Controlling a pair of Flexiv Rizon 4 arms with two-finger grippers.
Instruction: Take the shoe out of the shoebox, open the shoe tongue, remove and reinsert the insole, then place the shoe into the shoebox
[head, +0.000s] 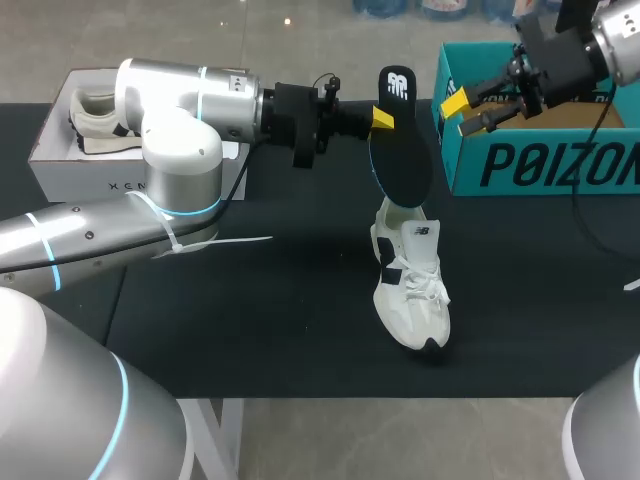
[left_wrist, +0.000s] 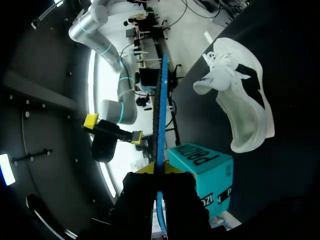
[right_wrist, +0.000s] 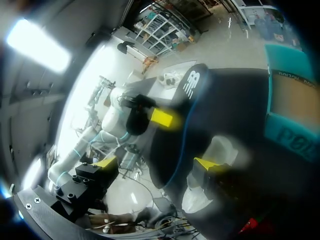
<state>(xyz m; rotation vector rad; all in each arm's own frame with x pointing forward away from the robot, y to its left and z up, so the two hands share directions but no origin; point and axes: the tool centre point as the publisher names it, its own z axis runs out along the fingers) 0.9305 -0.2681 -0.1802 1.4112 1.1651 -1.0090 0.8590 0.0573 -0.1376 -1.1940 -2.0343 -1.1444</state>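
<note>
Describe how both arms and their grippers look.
The left arm and right arm are silver tubes; the left has rounded joints ringed by thin light-blue bands. It carries a white cable tie and a thin black wire. The left gripper and right gripper have black bodies and yellow-tipped fingers. A black cable hangs below the right one.

2 shoes: 1 white shoe (head: 410, 290) on the table (head: 250, 330), 1 second shoe (head: 95, 120) inside a box. 2 boxes: 1 white shoebox (head: 60, 165) at far left, 1 teal shoebox (head: 540, 170) at far right. 1 black insole (head: 403, 150); 2 robot arms w/ 1 gripper apiece, left gripper (head: 384, 121) & right gripper (head: 462, 113), 2 yellow tips ea., 4 tips total.
</note>
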